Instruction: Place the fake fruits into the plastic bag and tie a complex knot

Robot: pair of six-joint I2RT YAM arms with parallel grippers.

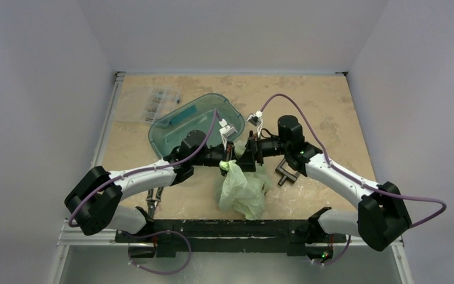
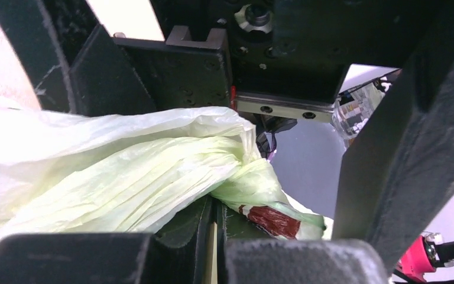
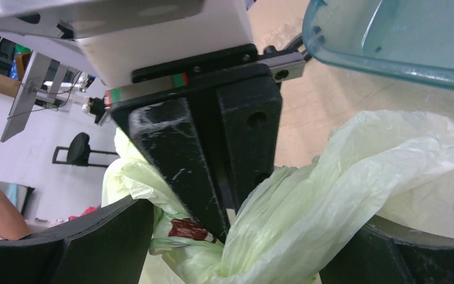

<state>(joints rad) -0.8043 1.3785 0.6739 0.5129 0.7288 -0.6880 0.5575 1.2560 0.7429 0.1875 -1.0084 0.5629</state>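
Note:
The pale green plastic bag (image 1: 243, 192) lies bulging at the table's near middle, its twisted neck drawn up to where the two grippers meet. My left gripper (image 1: 227, 162) (image 2: 216, 208) is shut on that neck, with crinkled plastic (image 2: 124, 177) bunched over its tips and a red-printed strip (image 2: 275, 220) beside them. My right gripper (image 1: 246, 155) (image 3: 236, 260) is open, its fingers (image 3: 65, 248) standing wide on either side of the left gripper's fingers (image 3: 201, 154) and the bag's neck (image 3: 360, 171). The fake fruits are hidden.
A translucent teal tub (image 1: 174, 127) (image 3: 390, 35) stands tilted just behind the grippers. A clear packet (image 1: 151, 103) lies at the back left. A black clamp (image 1: 284, 173) sits right of the bag, and a small tool (image 1: 153, 202) lies near the left arm.

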